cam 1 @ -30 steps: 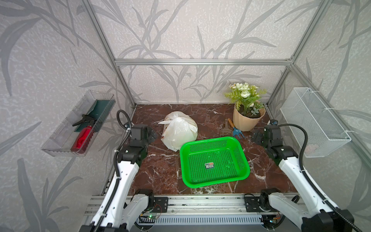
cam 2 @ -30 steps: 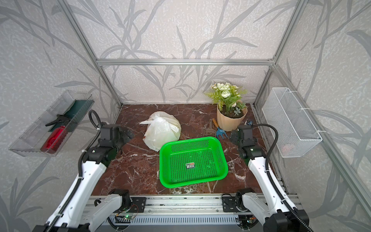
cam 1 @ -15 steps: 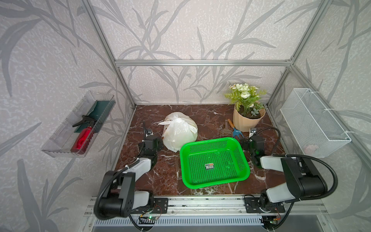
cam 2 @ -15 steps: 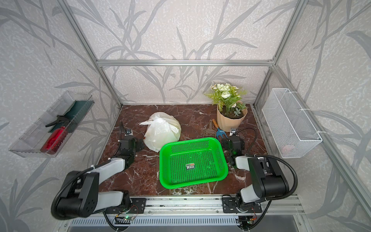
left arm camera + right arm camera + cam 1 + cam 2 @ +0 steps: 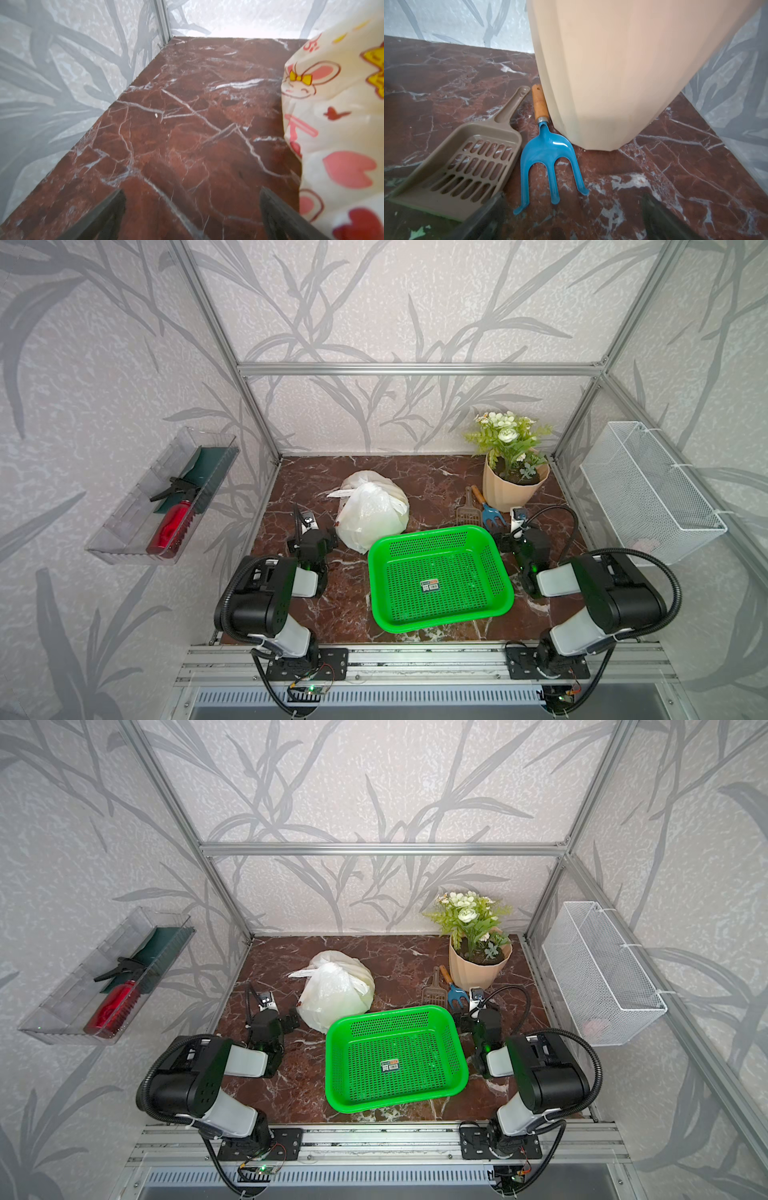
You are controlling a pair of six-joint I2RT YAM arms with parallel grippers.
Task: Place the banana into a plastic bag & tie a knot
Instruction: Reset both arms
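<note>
The white plastic bag (image 5: 372,510) (image 5: 336,992) lies bulging on the marble floor behind the green basket. Its printed rabbits and hearts fill one edge of the left wrist view (image 5: 336,124). The knot (image 5: 341,494) (image 5: 302,973) is a bunched twist with pointed ends on the bag's left side. The banana is hidden. My left gripper (image 5: 331,536) (image 5: 192,207) rests low beside the bag, open, with bare floor between its fingers. My right gripper (image 5: 502,540) (image 5: 572,209) is open and empty at the basket's right, facing the flower pot.
A green perforated basket (image 5: 436,531) sits front centre. A beige flower pot (image 5: 515,489) (image 5: 623,72), a brown scoop (image 5: 467,166) and a blue hand fork (image 5: 548,151) stand back right. A wire basket (image 5: 648,489) and a clear tray (image 5: 166,497) hang on the side walls.
Both arms have folded down from a raised pose to lie low on either side of the basket. Their jaws stayed open. The bag has not moved.
</note>
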